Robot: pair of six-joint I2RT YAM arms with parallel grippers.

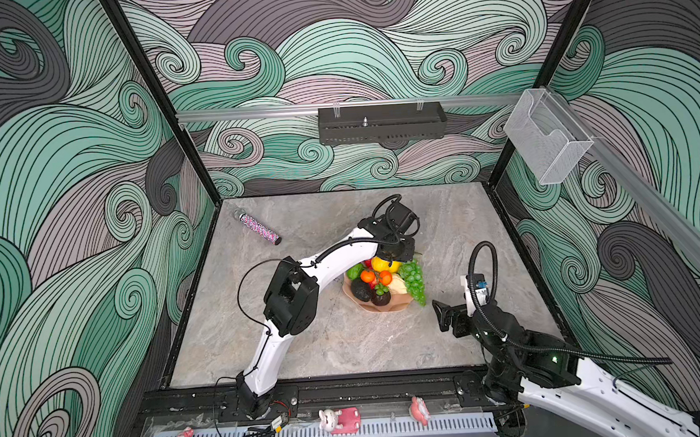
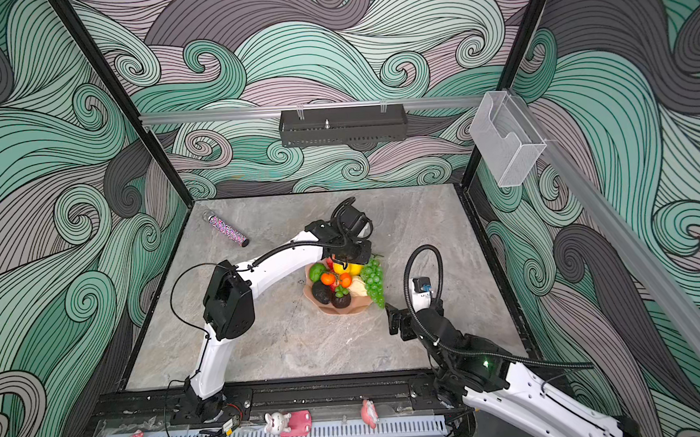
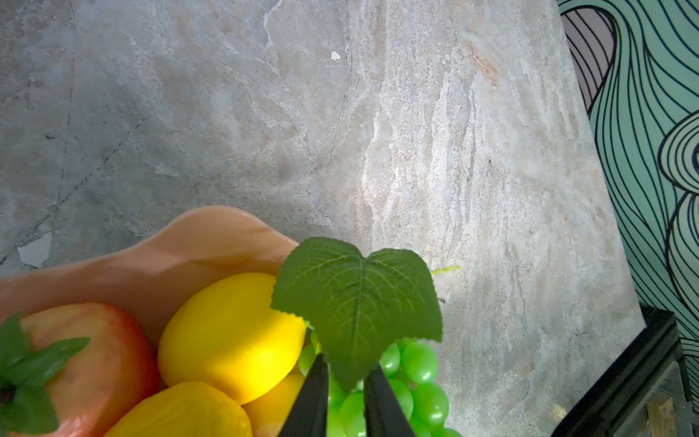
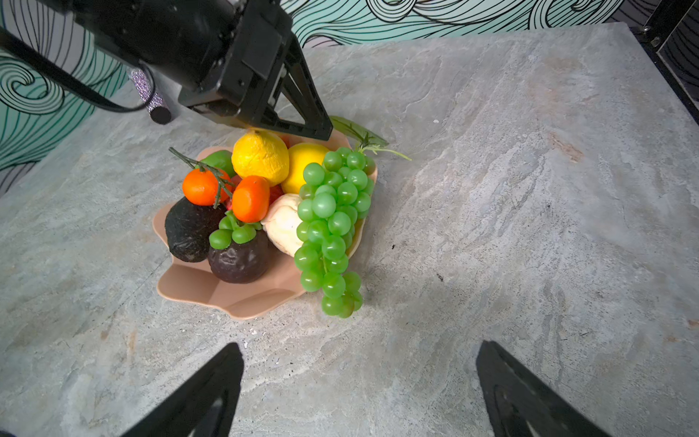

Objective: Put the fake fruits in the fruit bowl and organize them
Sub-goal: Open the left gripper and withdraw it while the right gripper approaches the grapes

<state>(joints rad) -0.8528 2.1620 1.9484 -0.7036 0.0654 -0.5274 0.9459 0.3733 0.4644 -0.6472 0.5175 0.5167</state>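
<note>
**Hidden or unclear.** The fruit bowl [image 4: 242,302] sits just right of centre in both top views, its far rim under the left pincer [image 3: 346,363]. In the left wrist view the pincer's two fingers stand a narrow gap apart with the tip of the grape leaf [image 3: 355,302] between them. Whether they pinch it cannot be told. The red apple [image 3: 94,359] is cut off at that frame's lower left. Red patches among the oranges are too covered to name.

**Bowl contents.**
- Two lemons [image 4: 260,157] at the back
- A lime [image 4: 219,160] to their left
- Two oranges [image 4: 202,187] on a twig
- An avocado [image 4: 187,229] and a mangosteen [image 4: 238,257] at the front
- A cream pear [image 4: 283,223] beside them
- The grape bunch [image 4: 329,227] draped over the right rim, its lower end on the bench [image 4: 491,189]

**Surroundings.**
- The right pincer [image 4: 361,346] is spread wide and empty, over bare bench near the bowl, at lower right in the top views.
- The sparkly tube [image 1: 259,229] lies well apart at upper left of the bench.
- The black tray [image 1: 382,122] hangs on the back wall rail.
- The clear box [image 1: 547,136] hangs on the right wall.
- The pink toy figures [image 1: 340,420] line the bottom edge.
</note>
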